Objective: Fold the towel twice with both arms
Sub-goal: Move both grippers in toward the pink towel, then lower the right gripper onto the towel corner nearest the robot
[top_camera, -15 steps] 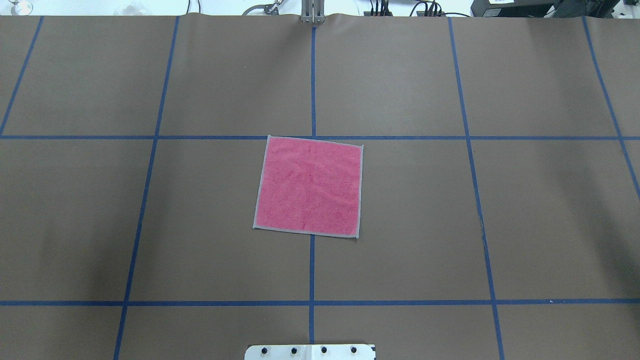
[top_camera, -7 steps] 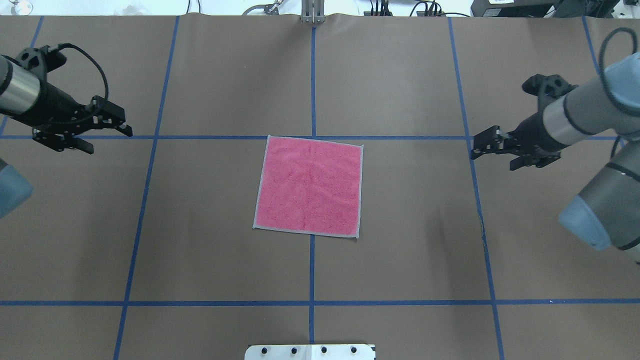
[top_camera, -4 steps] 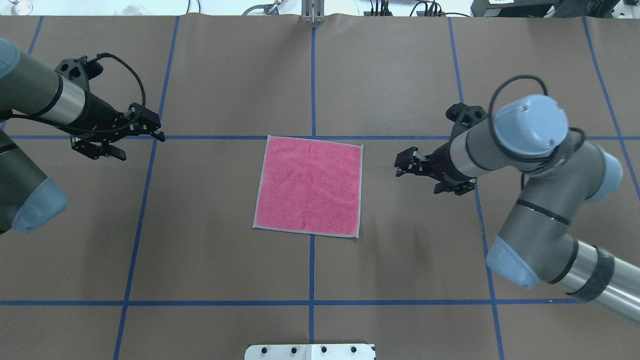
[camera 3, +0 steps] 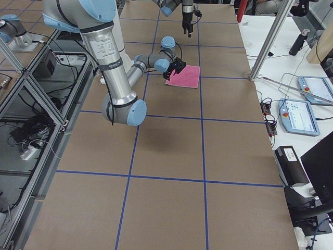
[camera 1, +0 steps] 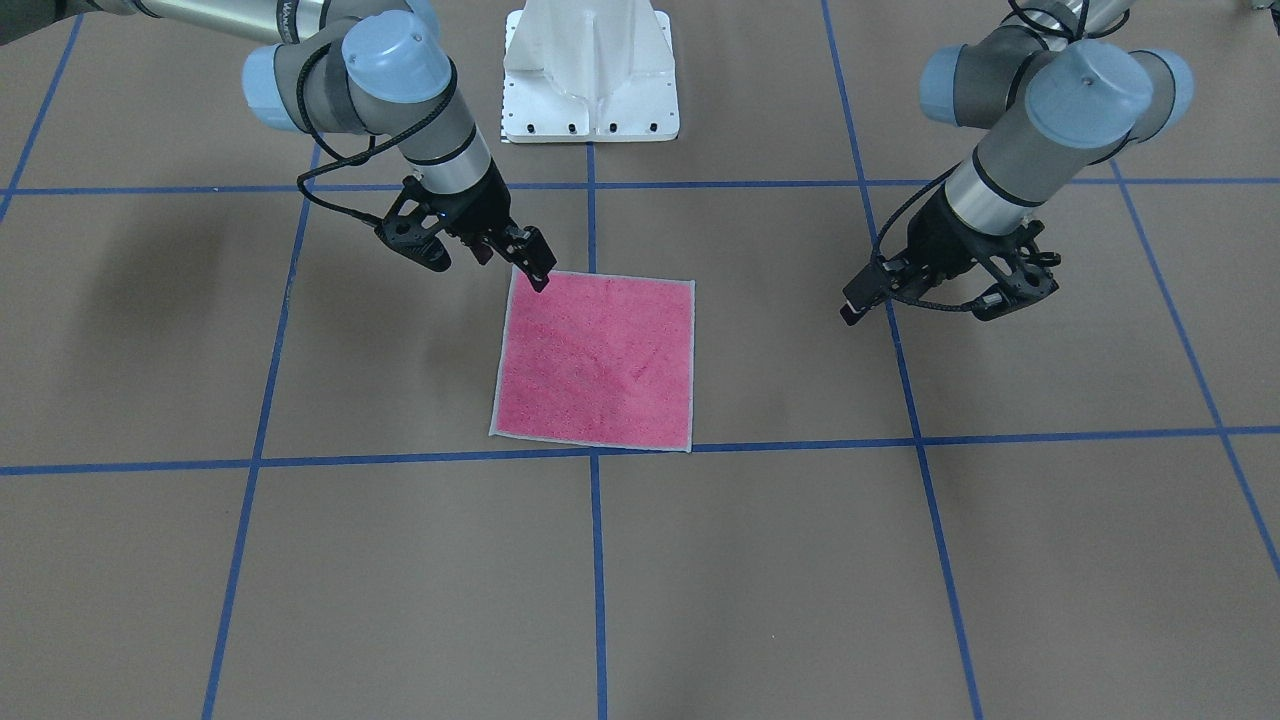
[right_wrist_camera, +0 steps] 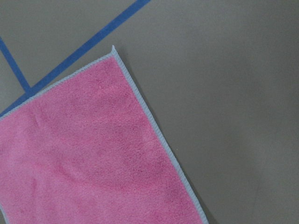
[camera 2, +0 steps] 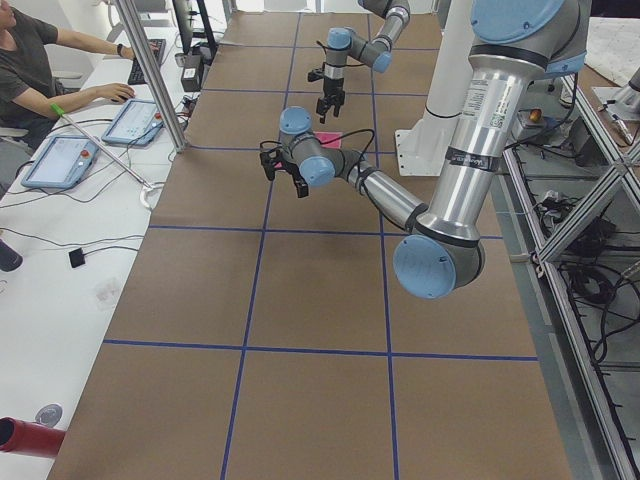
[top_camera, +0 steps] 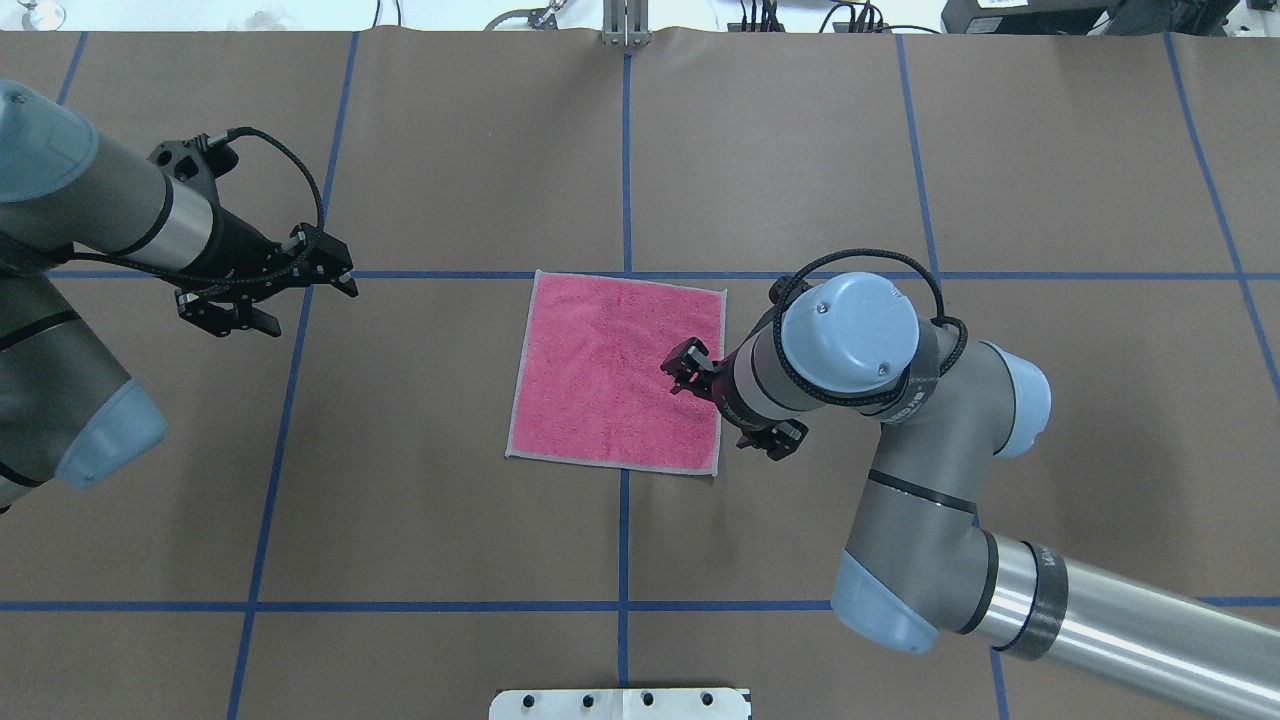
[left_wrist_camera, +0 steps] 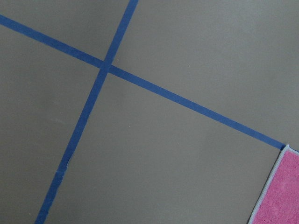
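Note:
The towel [top_camera: 610, 370] lies flat and unfolded at the table's middle, pink-red face up, with a light grey edge; it also shows in the front view [camera 1: 597, 362]. My right gripper [top_camera: 722, 405] hovers open over the towel's right edge near its robot-side corner [camera 1: 490, 268], holding nothing. My left gripper [top_camera: 298, 298] hangs open well left of the towel, above a tape crossing [camera 1: 925, 308], apart from the cloth. The right wrist view shows a towel corner [right_wrist_camera: 93, 154]; the left wrist view shows only a corner tip [left_wrist_camera: 282, 191].
Blue tape lines [top_camera: 625, 150] grid the brown table. The white pedestal base [camera 1: 590, 70] stands at the robot's side. A person [camera 2: 30, 60] sits at a side desk with tablets [camera 2: 60, 160], beyond a metal post [camera 2: 150, 70].
Both arms came in from the sides of the table. The right gripper swept left to the towel's right edge; the left gripper edged right. The towel has not moved.

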### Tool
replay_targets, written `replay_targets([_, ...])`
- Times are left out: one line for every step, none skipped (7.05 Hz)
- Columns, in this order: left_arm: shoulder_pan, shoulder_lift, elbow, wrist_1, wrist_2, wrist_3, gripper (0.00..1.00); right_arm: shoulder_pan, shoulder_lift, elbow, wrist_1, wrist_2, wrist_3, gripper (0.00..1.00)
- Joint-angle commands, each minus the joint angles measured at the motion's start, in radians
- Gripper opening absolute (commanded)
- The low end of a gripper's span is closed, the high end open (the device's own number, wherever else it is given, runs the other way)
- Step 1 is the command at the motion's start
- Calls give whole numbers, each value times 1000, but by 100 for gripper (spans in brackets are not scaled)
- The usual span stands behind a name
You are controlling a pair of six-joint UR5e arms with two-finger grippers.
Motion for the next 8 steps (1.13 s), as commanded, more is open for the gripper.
replay_targets([0,-8,-1,0,0,-3,100,-30,5,-33,-3,-21,59,89])
replay_targets([2,-12,0,-1,0,-12,100,-32,5,-58,0,-21,78,84])
replay_targets([3,-20,2,-1,0,-29,100,-33,7,-63,7,-21,111,81])
replay_targets([3,-20,0,-1,0,-29,100,-44,7,-63,7,-23,127,81])
replay_targets([3,-20,0,0,0,-29,100,-49,5,-63,2,-23,128,81])
replay_targets([2,-20,0,0,0,-30,100,-55,4,-63,0,-24,128,81])
replay_targets([2,-20,0,0,0,-30,100,-59,4,-63,-1,-26,145,77])
replay_targets([2,-19,0,0,0,-30,100,-75,-1,-63,-1,-41,156,71])
